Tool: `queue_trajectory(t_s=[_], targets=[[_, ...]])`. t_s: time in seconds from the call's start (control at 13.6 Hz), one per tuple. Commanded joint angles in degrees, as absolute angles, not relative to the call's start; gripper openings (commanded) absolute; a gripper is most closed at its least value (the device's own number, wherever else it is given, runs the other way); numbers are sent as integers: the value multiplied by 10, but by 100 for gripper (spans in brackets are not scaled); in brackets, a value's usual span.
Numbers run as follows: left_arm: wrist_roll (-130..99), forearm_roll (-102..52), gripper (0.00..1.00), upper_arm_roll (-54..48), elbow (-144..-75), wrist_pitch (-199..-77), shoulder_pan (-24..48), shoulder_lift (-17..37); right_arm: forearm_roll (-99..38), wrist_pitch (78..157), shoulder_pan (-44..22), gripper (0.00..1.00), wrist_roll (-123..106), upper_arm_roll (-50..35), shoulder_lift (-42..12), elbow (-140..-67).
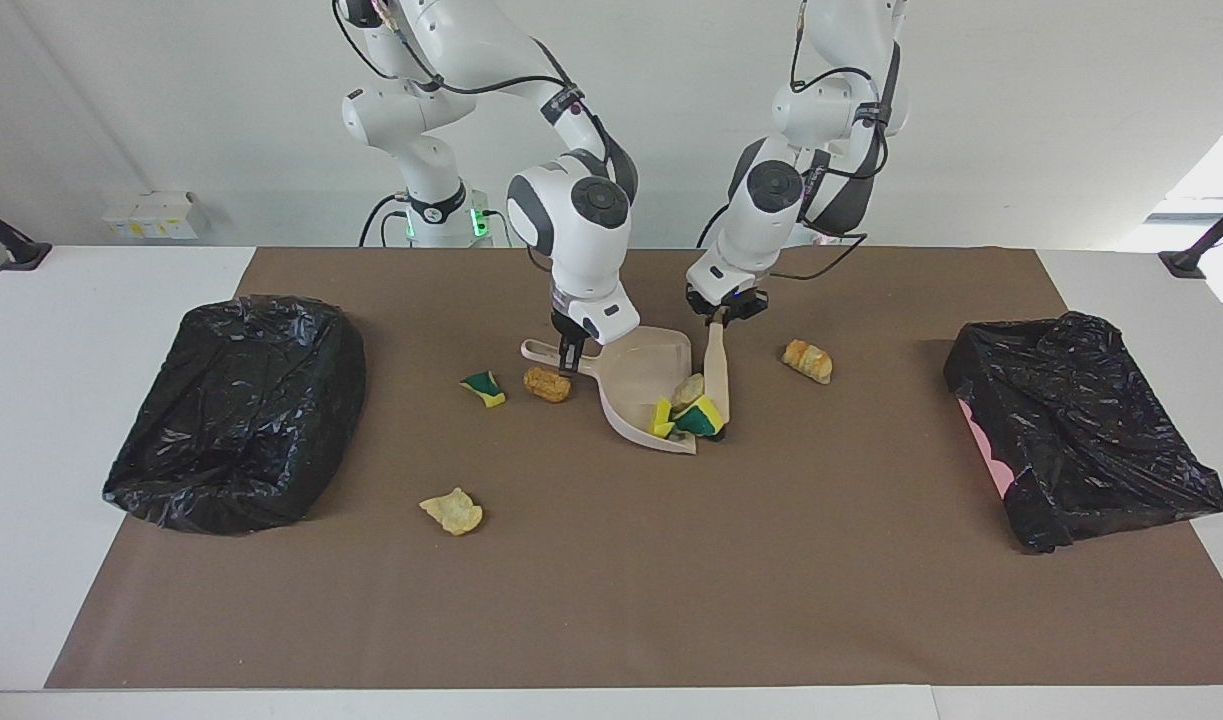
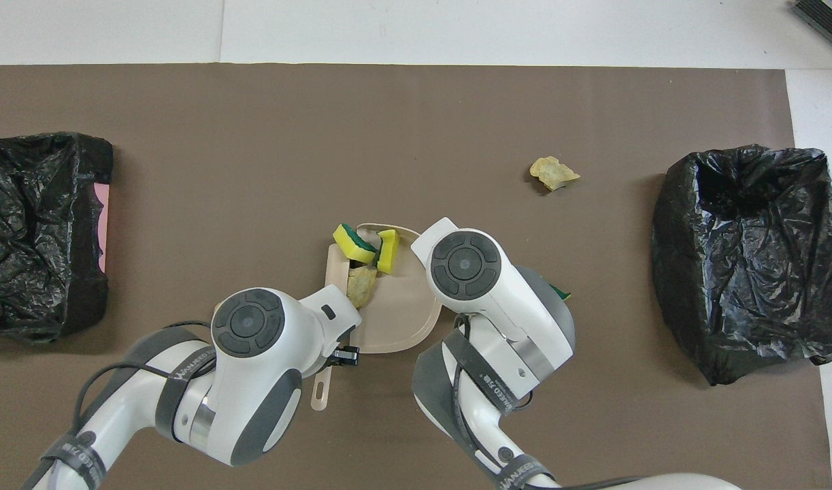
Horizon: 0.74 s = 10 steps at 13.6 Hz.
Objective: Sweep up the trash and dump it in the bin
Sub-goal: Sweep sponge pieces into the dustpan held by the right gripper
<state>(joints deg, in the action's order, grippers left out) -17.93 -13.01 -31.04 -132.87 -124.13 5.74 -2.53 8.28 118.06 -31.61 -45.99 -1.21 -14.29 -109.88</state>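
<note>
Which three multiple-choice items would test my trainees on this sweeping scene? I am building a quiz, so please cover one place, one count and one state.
1. Where do the yellow sponge chunks lie?
A. in the dustpan
B. in a black bin
C. on the white tabletop

2. How many scraps lie on the brown mat outside the dustpan?
A. two
B. four
C. six

3. The right end effector is:
A. open above the dustpan
B. shut on the dustpan's handle
C. shut on a scrap

Answers:
1 A: the chunks sit inside the pan's mouth, with a tan lump beside them.
2 B: four separate pieces lie on the mat, none in the pan.
3 B: it grips the handle, while the left end effector holds the brush.
</note>
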Motion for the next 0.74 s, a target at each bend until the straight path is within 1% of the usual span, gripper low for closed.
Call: queue_trajectory(t_s=[0.0, 0.15, 0.37, 0.52, 0.66], targets=[[-205, -156, 0, -344, -1311, -1219, 61, -29, 95, 1197, -316, 0, -439, -15, -147, -1104], [-254, -156, 0, -350, -1286, -1177, 61, -31, 95, 1195, -316, 0, -439, -15, -147, -1104], [-313, -156, 0, -347, -1281, -1147, 59, -50, 95, 1187, -316, 0, -439, -14, -147, -1100], [-358, -155, 0, -344, -1281, -1101, 54, -68, 95, 1185, -314, 0, -446, -14, -143, -1100], [-405, -149, 0, -325, -1286, -1074, 50, -88, 88, 1184, -285, 0, -477, -16, -142, -1101]])
